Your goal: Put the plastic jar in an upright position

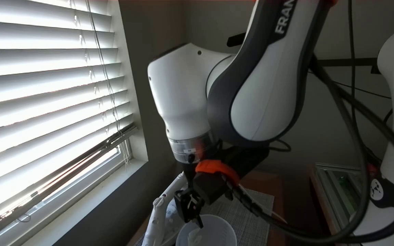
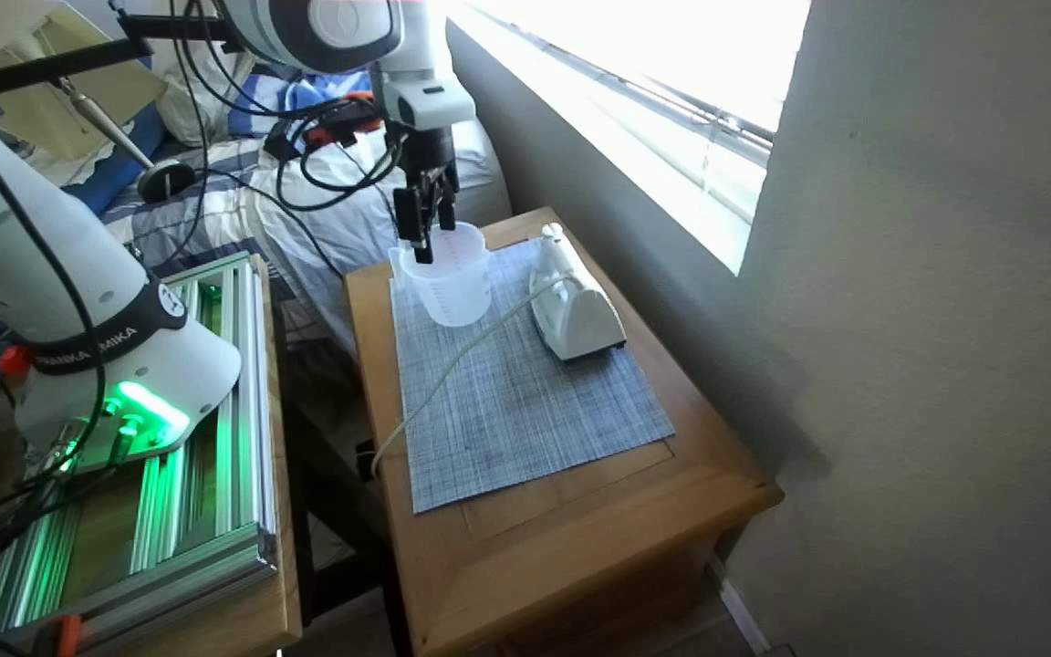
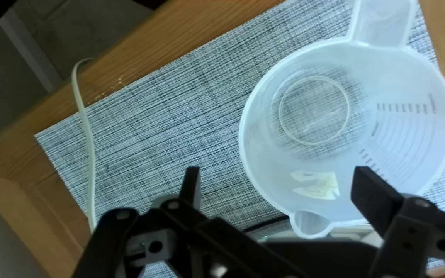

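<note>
The plastic jar [image 2: 454, 297] is a translucent whitish jug with a handle, a spout and measuring marks. It stands upright, mouth up, on the grey woven mat [image 2: 525, 429]; it also shows in an exterior view [image 1: 222, 232] and in the wrist view [image 3: 400, 131]. My gripper [image 2: 434, 242] is at the jar's rim, fingers pointing down; it also shows in an exterior view [image 1: 193, 223]. In the wrist view the gripper [image 3: 277, 175] is open with nothing between its fingers held. One finger overlaps the jar's mouth, the other the mat outside the rim. I cannot tell whether either touches the jar.
A white iron [image 2: 576, 306] stands beside the jar on the mat. Its pale cord [image 2: 452, 360] crosses the mat to the edge of the wooden table [image 2: 580, 538]. A wall and windowsill [image 1: 91, 201] run close along the iron's side. A bed [image 2: 306, 210] lies behind.
</note>
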`<state>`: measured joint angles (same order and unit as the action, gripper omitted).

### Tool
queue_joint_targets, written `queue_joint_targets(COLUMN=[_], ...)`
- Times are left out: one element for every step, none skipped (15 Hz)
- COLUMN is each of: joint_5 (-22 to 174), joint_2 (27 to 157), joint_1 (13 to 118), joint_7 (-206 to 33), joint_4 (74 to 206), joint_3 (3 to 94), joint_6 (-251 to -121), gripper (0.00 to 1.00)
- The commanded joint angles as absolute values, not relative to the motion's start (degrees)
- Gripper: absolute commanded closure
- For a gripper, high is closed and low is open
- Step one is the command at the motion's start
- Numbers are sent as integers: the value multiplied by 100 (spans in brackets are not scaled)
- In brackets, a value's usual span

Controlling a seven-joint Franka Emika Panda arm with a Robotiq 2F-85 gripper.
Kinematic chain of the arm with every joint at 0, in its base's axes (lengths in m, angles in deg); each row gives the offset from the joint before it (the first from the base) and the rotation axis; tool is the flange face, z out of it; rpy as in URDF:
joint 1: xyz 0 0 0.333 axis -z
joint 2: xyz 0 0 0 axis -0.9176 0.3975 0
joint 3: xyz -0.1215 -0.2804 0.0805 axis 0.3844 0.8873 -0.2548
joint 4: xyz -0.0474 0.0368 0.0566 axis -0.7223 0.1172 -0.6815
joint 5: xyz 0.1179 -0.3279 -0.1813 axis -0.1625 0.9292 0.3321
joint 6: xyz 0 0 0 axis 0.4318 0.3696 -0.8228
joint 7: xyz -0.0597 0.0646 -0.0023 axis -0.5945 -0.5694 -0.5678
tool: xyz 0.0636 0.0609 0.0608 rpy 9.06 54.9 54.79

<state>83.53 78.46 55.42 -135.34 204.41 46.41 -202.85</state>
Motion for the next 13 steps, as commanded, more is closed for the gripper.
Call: queue_joint_targets(joint_5=[8765, 8789, 8808, 8735, 8704, 8675, 8635, 8559, 8536, 8537, 8540, 8544, 8548], joint_2=[6682, 6293, 5889, 5769, 5621, 5394, 5049, 5659, 5497, 5455, 5474, 5521, 5562], joint_1=[5618, 5639, 5639, 5609, 5593, 5582, 5561, 5737, 5738, 5751, 5767, 5787, 5804], joint_7=[-13505, -13393, -13268, -13072, -12927, -12784, -12637, -12897, -12872, -12875, -12878, -12881, -12884], joint_4=[20451, 20584, 20831, 20582, 20459, 20449, 20653, 20420, 20438, 20455, 20462, 20461, 20461], joint_3=[4232, 4070, 3907, 3742, 3585, 3454, 3352, 3324, 3236, 3203, 3197, 3204, 3210], joint_6=[-18873, -18573, -18418, -18042, -17749, -17558, -17497, -17764, -17698, -17697, -17698, -17705, -17709], gripper=[0, 0, 0, 0, 0, 0, 0, 0, 0, 0, 0, 0, 0])
